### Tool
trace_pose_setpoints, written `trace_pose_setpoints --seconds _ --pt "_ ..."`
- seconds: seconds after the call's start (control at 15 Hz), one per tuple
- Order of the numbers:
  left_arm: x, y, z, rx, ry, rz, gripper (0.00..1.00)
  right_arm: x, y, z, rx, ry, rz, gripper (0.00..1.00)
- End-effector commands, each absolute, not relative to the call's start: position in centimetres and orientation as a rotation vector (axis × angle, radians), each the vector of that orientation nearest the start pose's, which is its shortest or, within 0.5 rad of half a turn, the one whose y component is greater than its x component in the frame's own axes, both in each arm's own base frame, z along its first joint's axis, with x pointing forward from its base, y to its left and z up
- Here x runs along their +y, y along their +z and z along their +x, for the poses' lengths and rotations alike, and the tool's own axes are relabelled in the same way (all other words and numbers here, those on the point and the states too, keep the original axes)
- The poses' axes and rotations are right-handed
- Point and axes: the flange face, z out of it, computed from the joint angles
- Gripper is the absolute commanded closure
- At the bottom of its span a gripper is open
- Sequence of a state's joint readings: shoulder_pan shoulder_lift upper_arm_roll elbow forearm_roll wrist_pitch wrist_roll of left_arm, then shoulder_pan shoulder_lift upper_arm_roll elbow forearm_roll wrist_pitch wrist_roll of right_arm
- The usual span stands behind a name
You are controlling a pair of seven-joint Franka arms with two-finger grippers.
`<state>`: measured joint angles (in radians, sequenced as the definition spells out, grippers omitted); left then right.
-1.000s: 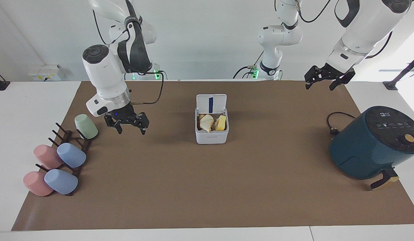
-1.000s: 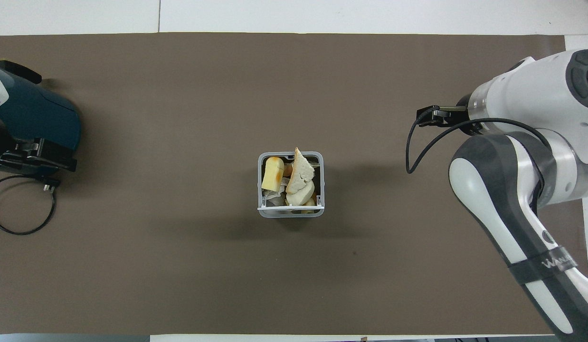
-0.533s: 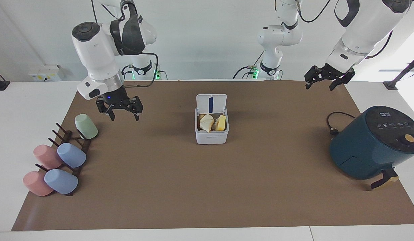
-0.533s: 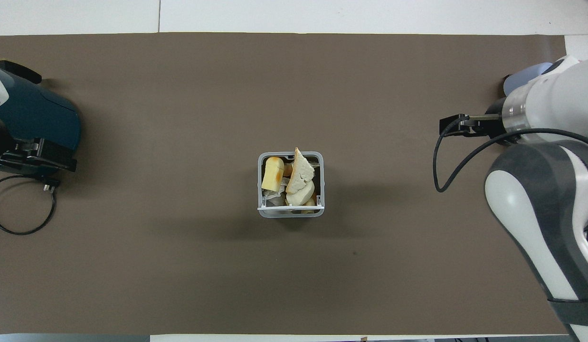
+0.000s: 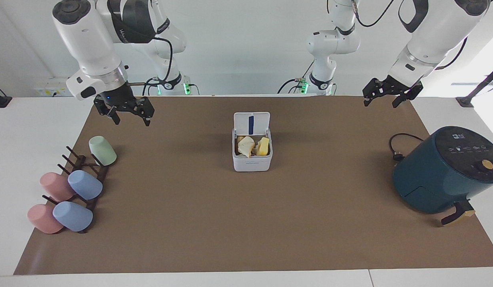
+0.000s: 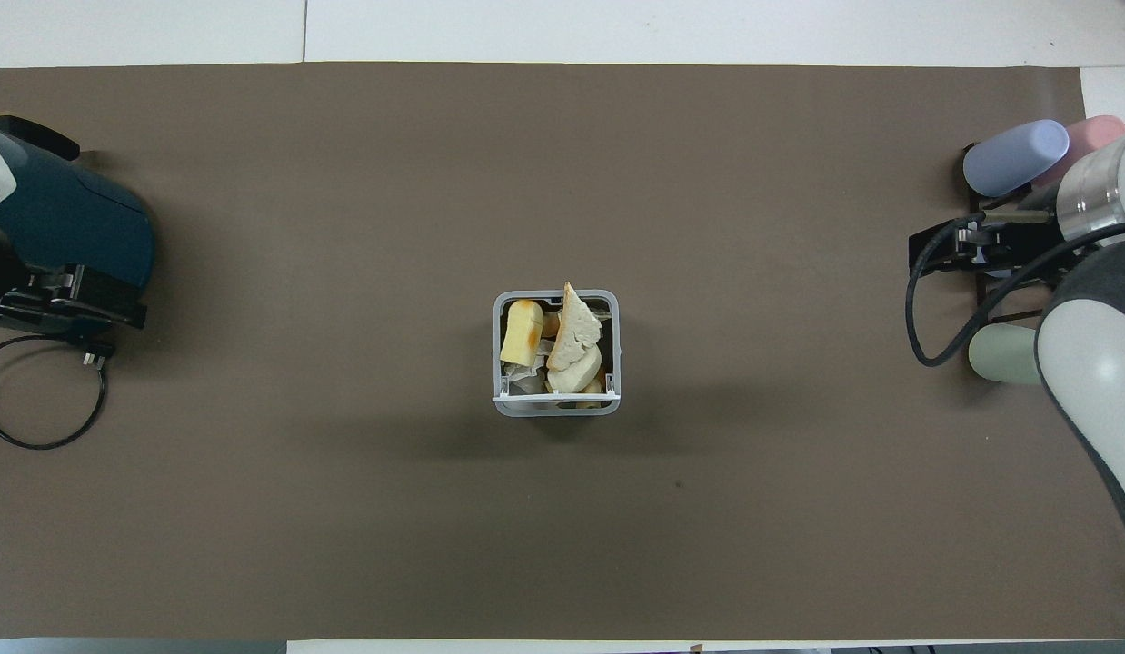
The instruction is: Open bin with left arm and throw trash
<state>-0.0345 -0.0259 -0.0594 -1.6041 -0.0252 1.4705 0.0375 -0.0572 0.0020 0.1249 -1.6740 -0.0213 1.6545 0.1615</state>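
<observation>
Facing view: both grippers are held spread and empty over the robots' edge of the mat, the left gripper [image 5: 384, 97] and right gripper [image 5: 129, 113] roughly equally distant from the mid-table bin [image 5: 252, 160], farther out, lid raised, trash [image 5: 246, 146] inside.

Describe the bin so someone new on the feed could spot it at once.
On the brown mat that covers the table, look at the middle, between the dark teal air fryer and the rack of pastel cups. There stands the small white square plastic bin, its hinged lid up with a blue strip on it. It alone holds scraps: a yellow block and pale pieces.
</observation>
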Motion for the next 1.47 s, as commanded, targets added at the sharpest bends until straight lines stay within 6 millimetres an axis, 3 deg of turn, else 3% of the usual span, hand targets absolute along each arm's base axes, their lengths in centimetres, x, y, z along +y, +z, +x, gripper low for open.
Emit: trace_pose_setpoints --seconds 0.0,0.2,0.87,1.4 --pt "-5.0 61.8 52.5 0.206 0.183 -3.155 0.0 2.8 59.5 55.2 0.135 0.093 -3.183 0.0" --pt "-5.0 61.8 52.6 0.206 0.181 -3.155 0.0 1.9 60.6 53.6 0.154 0.105 -3.178 0.0" --pt "-5.0 61.8 52.6 0.206 0.181 -3.155 0.0 2.8 60.5 53.8 0.127 0.111 -3.167 0.0" --pt "-5.0 61.8 52.6 0.206 0.181 -3.155 0.0 2.1 60.8 53.4 0.145 0.139 -3.145 0.0"
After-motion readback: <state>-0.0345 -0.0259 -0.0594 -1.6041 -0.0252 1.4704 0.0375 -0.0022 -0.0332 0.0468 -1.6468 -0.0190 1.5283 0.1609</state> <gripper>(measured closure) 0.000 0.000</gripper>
